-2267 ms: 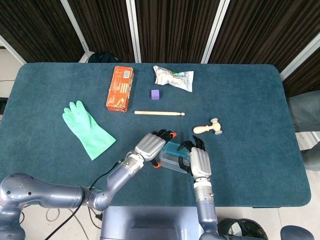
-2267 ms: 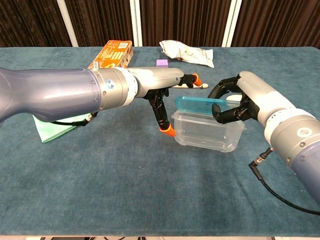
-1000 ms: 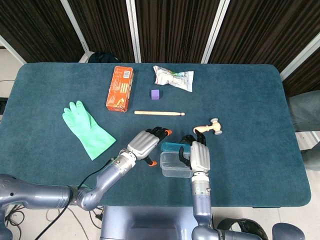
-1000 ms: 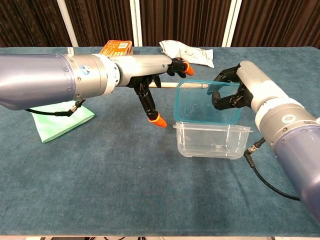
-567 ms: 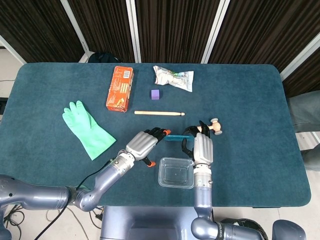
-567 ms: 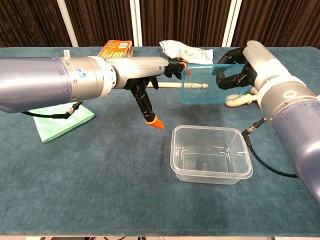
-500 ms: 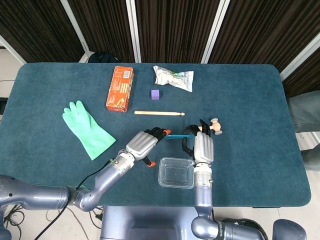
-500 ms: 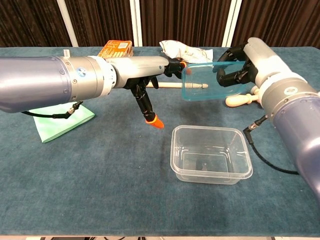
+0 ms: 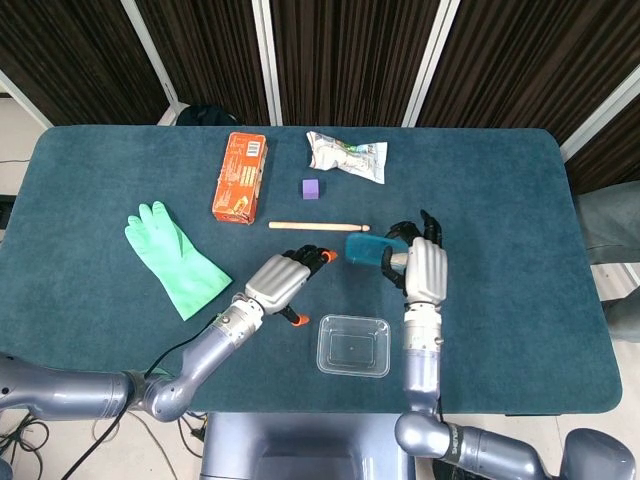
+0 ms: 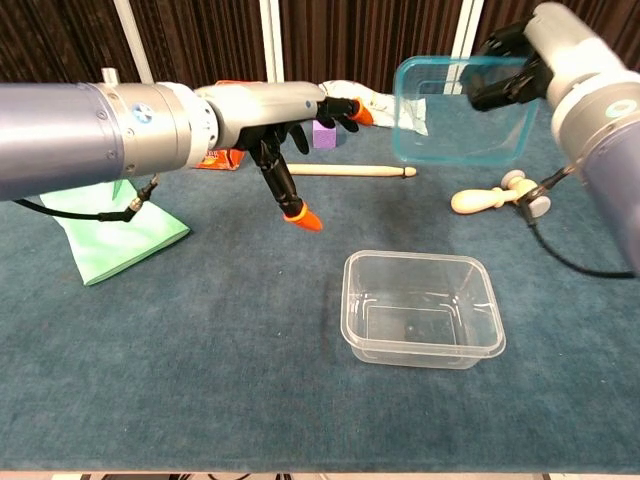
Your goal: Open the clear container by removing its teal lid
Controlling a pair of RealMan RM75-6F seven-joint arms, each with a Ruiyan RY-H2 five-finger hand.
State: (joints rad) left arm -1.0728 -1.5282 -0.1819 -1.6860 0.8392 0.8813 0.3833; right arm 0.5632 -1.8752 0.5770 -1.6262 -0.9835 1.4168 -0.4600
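Teal lid (image 10: 462, 110) raised higher by right hand (image 10: 527, 58), clear container (image 10: 423, 309) uncovered

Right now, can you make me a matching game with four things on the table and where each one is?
Things:
1. teal lid
2. clear container
3. green glove
4. purple cube

Places:
A. flat on the table at the robot's left side
B. open on the table, nothing touching it
C. held up in the air by the right hand
D. on the table between the orange box and the crumpled packet

Pairs: 1-C, 2-B, 3-A, 4-D
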